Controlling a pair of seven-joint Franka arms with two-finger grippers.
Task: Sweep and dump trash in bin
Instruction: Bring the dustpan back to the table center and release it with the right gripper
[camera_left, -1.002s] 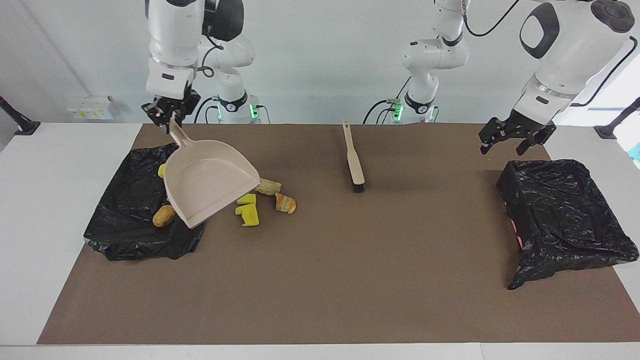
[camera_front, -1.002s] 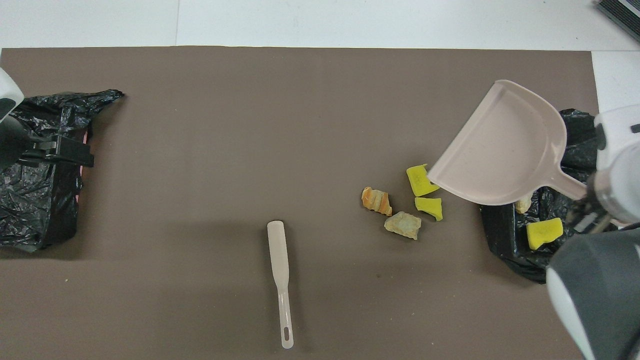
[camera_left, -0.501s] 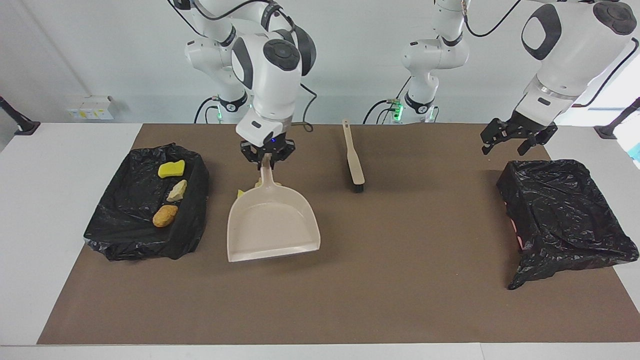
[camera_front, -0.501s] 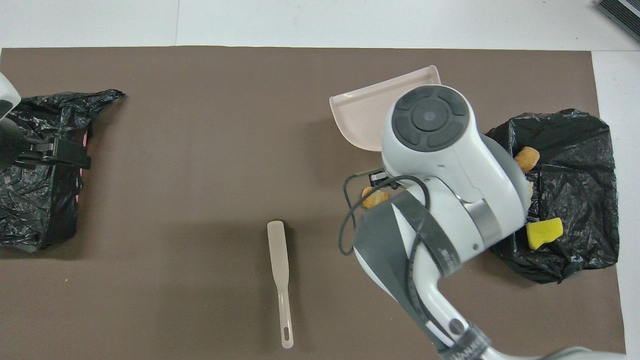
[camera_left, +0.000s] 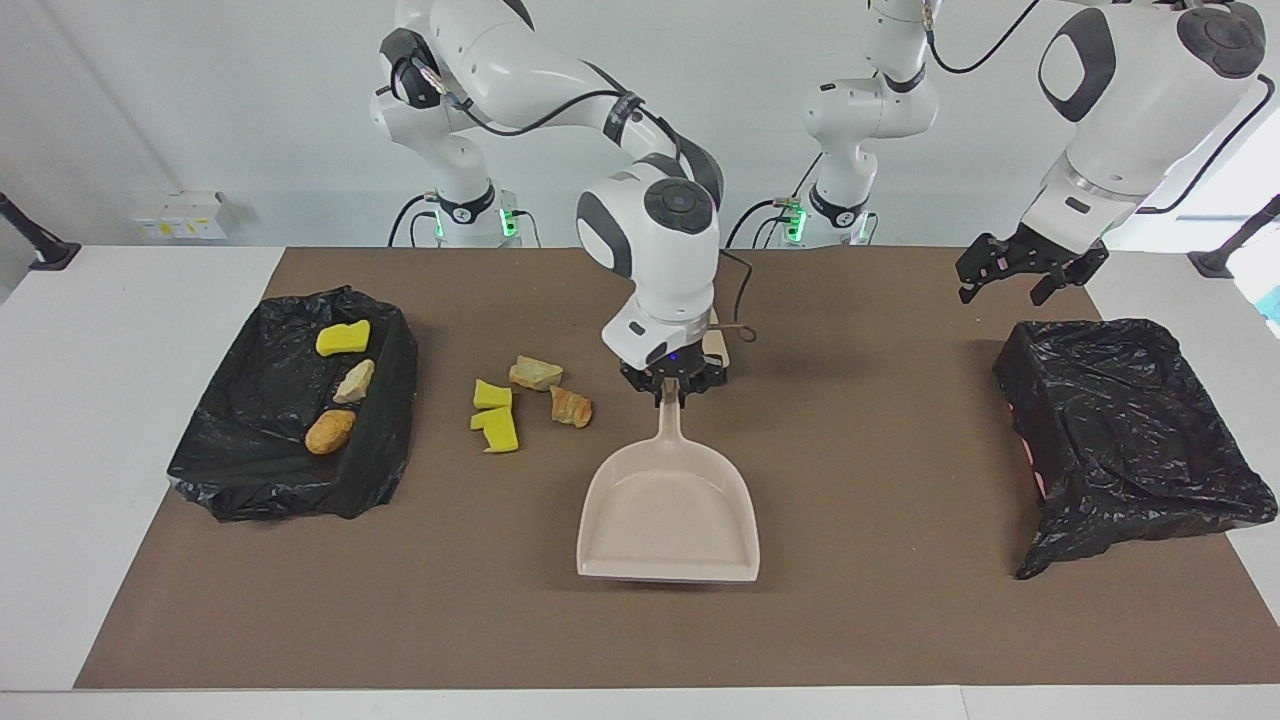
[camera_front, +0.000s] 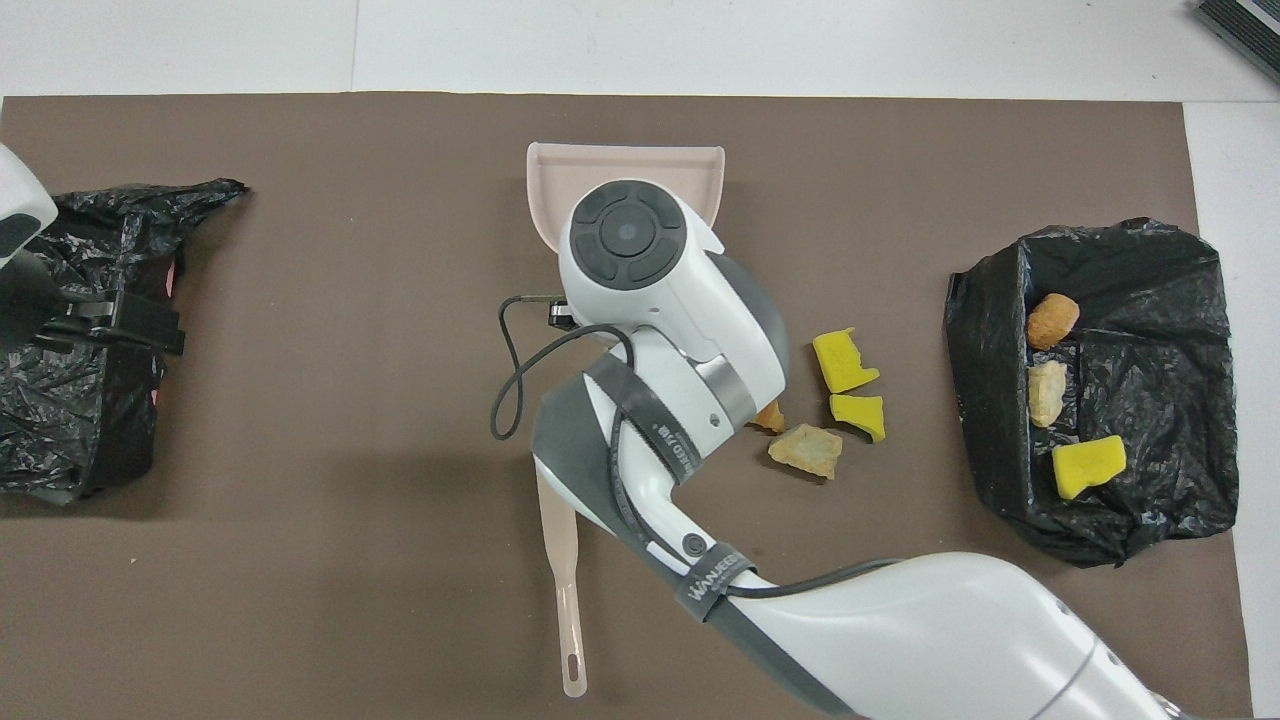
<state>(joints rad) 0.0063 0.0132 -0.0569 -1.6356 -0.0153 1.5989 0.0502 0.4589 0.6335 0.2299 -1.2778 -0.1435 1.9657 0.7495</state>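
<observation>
right claw (camera_left: 672, 388) clamped on dustpan (camera_left: 668, 520) handle mid-desk (camera_left: 900, 620), four trash (camera_left: 497, 428) bits beside it, left claw (camera_left: 1030, 275) spread apart over bin (camera_left: 1130, 440) at desk's end

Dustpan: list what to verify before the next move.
1. Right hand shut on the dustpan handle: ok.
2. Dustpan empty: ok.
3. Dustpan mouth facing the four loose trash bits: not ok; they lie beside it, toward the right arm's end.
4. Brush held for sweeping: not ok; it lies on the mat, and the left hand waits open and empty.
5. Dustpan lip flat on the mat: cannot tell.
</observation>
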